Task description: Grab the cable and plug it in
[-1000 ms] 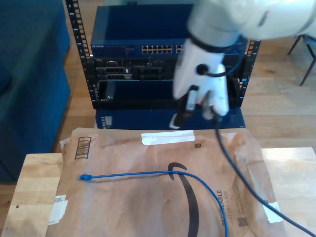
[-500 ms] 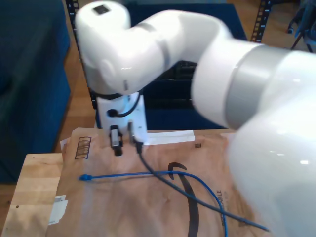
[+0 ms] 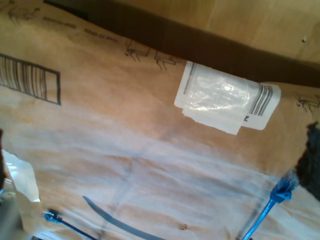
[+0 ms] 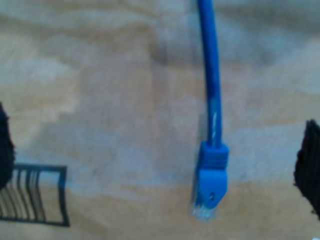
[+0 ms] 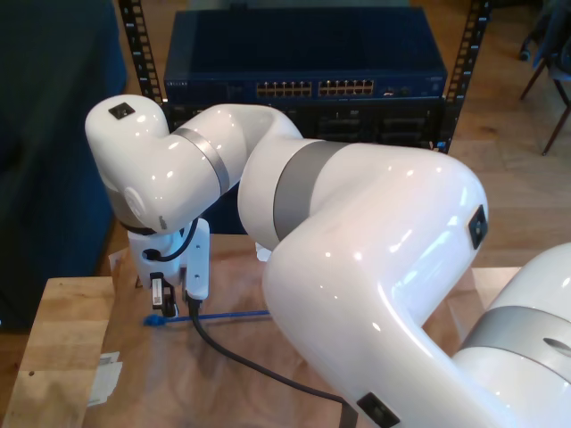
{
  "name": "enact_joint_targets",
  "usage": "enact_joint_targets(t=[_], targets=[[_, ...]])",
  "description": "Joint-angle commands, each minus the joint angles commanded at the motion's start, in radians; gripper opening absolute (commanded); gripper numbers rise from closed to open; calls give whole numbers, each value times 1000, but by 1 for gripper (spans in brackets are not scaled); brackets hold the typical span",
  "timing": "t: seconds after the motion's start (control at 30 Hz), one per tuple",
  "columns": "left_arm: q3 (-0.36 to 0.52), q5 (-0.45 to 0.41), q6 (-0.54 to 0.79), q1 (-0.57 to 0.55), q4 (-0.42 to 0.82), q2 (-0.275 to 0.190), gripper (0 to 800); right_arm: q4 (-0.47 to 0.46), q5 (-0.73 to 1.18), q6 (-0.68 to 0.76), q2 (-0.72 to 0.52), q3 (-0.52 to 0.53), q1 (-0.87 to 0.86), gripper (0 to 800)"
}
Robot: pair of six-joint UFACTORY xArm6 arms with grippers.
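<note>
My second gripper [image 5: 166, 303], jaws open, is hovering over the cable [image 4: 212, 165] plug lying on a brown paper mailer [image 5: 223, 374] covering the wooden tabletop [image 5: 62, 348]; my first gripper's jaws cannot be judged.

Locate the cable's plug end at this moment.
In the exterior view the cable's plug lies on the brown paper mailer near the view's left side, directly under my second end effector, whose fingers sit either side of the plug without touching it.

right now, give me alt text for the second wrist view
A blue cable lies on brown paper packaging, its plug midway between the dark tips of my second gripper, whose jaws stand wide apart on either side without touching it. A printed black barcode sits near one tip.
</note>
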Motion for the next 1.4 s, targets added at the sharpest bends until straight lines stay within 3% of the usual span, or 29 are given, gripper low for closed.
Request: enact_joint_targets(t=[0.3, 0.5, 0.67, 1.07, 1.3, 1.4], targets=[[2, 0, 2, 2, 0, 0, 800, 2, 5, 0, 49, 2, 28, 772], [2, 2, 3, 2, 0, -2, 800, 3, 6, 0, 46, 18, 35, 656], [2, 3, 3, 3, 0, -3, 800, 2, 6, 0, 46, 25, 38, 626], [2, 0, 3, 3, 0, 0, 800, -3, -2, 0, 63, 21, 41, 409], [2, 0, 3, 3, 0, -2, 800, -3, -25, 0, 63, 15, 41, 328], [0, 2, 5, 3, 0, -2, 800, -20, -31, 2, 63, 15, 41, 227]])
